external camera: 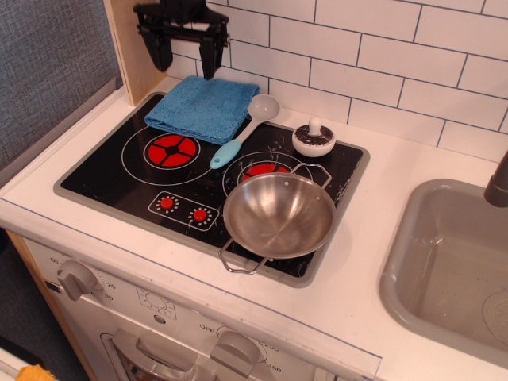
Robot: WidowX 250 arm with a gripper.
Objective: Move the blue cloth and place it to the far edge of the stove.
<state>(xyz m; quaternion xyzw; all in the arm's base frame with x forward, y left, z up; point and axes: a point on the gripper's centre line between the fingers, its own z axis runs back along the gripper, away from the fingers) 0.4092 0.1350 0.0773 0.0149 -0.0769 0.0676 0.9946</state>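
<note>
The blue cloth (pixel 202 109) lies folded flat at the far left corner of the black stove (pixel 143 184), overlapping its back rim and the top of the left burner ring. My gripper (pixel 184 57) hangs above and behind the cloth, near the tiled wall. Its two black fingers are spread apart and hold nothing. It is clear of the cloth.
A light-blue-handled spoon (pixel 242 131) lies beside the cloth's right edge. A white and black knob-shaped piece (pixel 313 140) stands at the stove's back. A steel bowl (pixel 278 216) sits on the front right burner. A grey sink (pixel 448 266) is at the right. A wooden panel (pixel 131 44) stands at the left.
</note>
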